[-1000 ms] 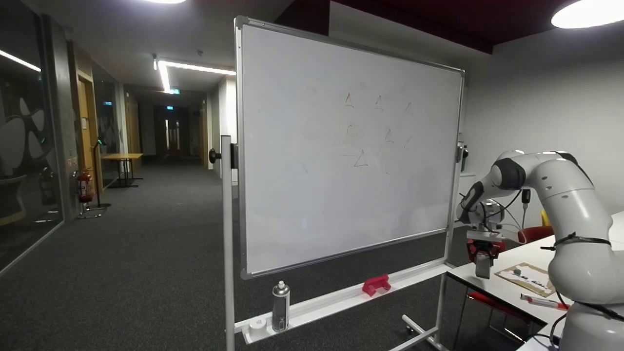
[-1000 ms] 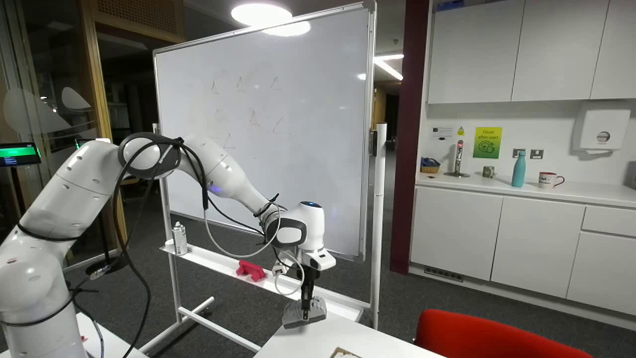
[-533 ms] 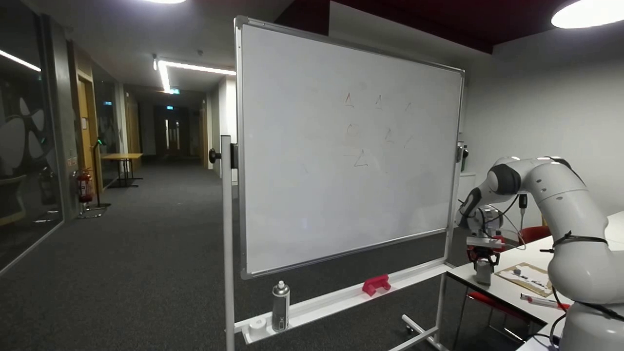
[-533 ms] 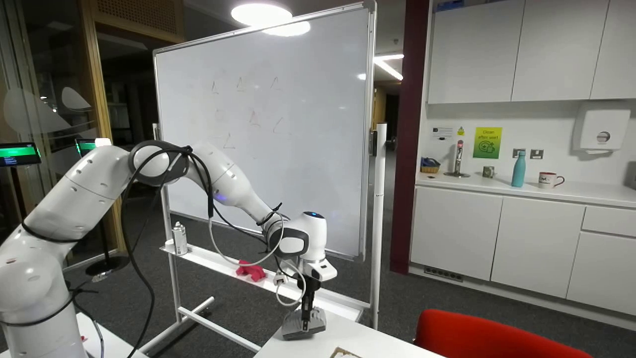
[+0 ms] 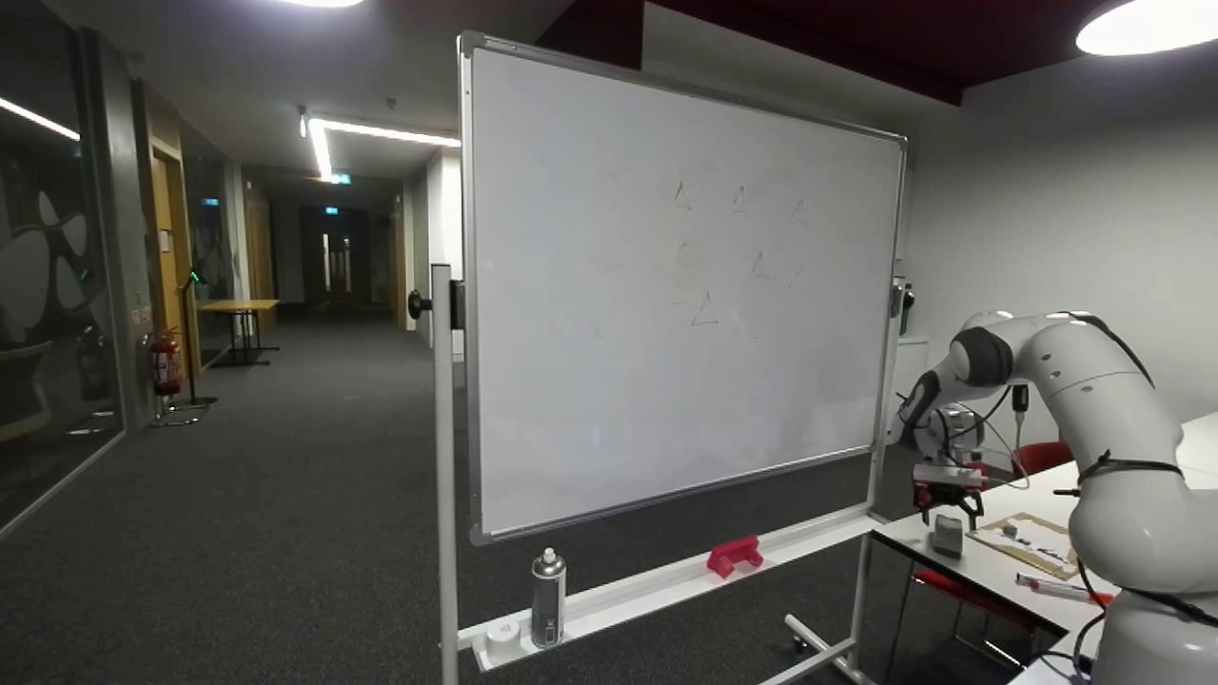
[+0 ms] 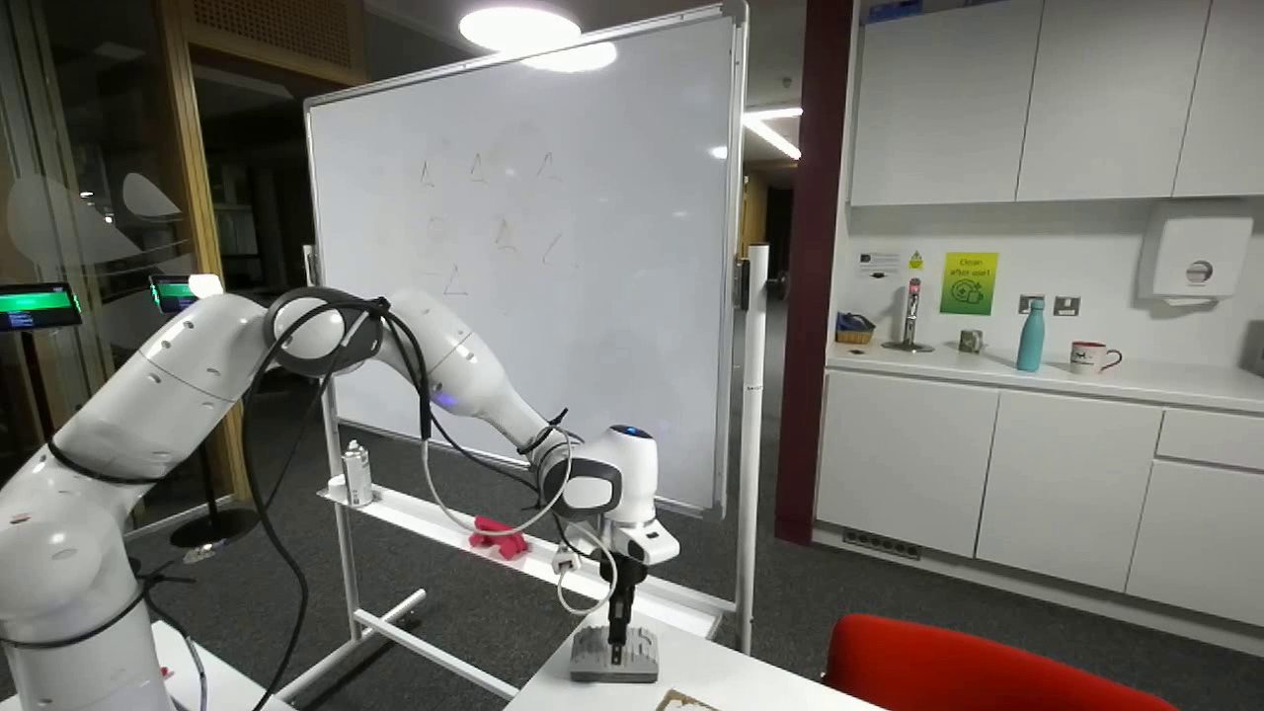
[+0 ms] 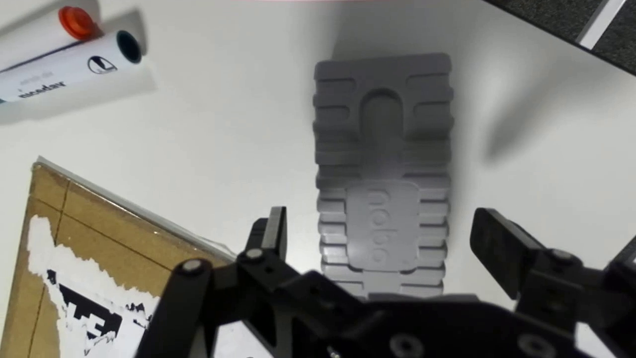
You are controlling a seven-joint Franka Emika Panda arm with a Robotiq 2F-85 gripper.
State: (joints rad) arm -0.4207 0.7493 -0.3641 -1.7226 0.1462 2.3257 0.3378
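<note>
A grey ribbed whiteboard eraser marked "nobo" (image 7: 382, 223) lies on the white table (image 6: 706, 657). My gripper (image 7: 380, 231) is open above it, one finger on each side, with visible gaps between the eraser and both fingers (image 7: 277, 231). The gripper's body hides the eraser's near end in the wrist view. An exterior view shows the same eraser (image 5: 948, 538) resting just below the spread jaws, near the table's edge. From the opposite angle, the eraser (image 6: 614, 664) sits flat with a dark finger (image 6: 619, 617) in front of it.
Two markers (image 7: 69, 59) and a torn cardboard piece (image 7: 99, 219) lie beside the eraser. The whiteboard (image 5: 609, 409) bears faint triangle marks. Its ledge holds a red holder (image 5: 735, 556) and a spray can (image 5: 548, 599). A red chair (image 6: 968, 662) stands by the table.
The arm has come down and the eraser, formerly gripped and tilted, now rests flat on the table. The jaws have opened and let go of it.
</note>
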